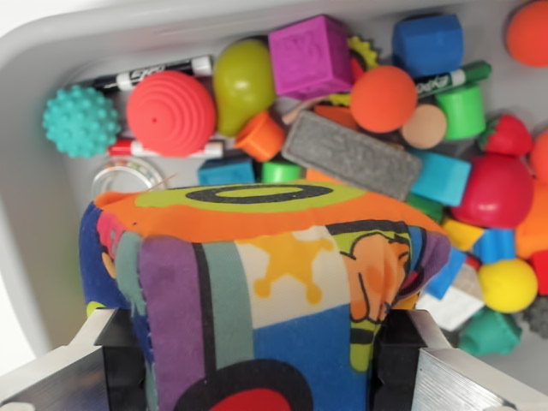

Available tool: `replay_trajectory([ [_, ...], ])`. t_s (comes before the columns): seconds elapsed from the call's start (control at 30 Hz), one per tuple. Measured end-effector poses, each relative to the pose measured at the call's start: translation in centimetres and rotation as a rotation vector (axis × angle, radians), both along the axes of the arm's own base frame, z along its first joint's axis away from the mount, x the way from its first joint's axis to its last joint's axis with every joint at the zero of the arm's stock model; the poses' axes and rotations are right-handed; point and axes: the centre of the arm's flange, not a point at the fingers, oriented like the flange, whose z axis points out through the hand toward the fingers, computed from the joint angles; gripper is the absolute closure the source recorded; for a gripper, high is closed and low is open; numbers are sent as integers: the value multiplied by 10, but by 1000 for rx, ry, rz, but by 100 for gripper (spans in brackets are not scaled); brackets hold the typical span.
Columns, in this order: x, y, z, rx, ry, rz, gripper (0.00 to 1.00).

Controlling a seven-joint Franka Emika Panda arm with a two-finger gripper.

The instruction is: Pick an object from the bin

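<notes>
Probably a lab: a grey bin [51,184] crammed with assorted toys [377,98].

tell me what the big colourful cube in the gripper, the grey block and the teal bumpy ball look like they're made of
Colourful cube: printed fabric, matte and apparently soft, judging by stitched seams and sides bulging between the gripper fingers.
Grey block: fuzzy, speckled face, probably felt, like a whiteboard eraser.
Teal bumpy ball: moulded nubs with a dull sheen, likely rubber or soft plastic.

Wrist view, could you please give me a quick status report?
Gripper shut on the soft patchwork cube. Cube above the toys in the bin. Nothing blocking.
</notes>
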Motion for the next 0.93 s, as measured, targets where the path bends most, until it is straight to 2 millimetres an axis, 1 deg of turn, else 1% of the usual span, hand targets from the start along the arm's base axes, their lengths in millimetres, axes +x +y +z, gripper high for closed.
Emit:
replay_trajectory([
  [0.23, 0, 0, 12, 0, 0, 0, 100],
  [0.43, 0, 0, 18, 0, 0, 0, 100],
  [0.93, 0, 0, 17, 0, 2, 0, 100],
])
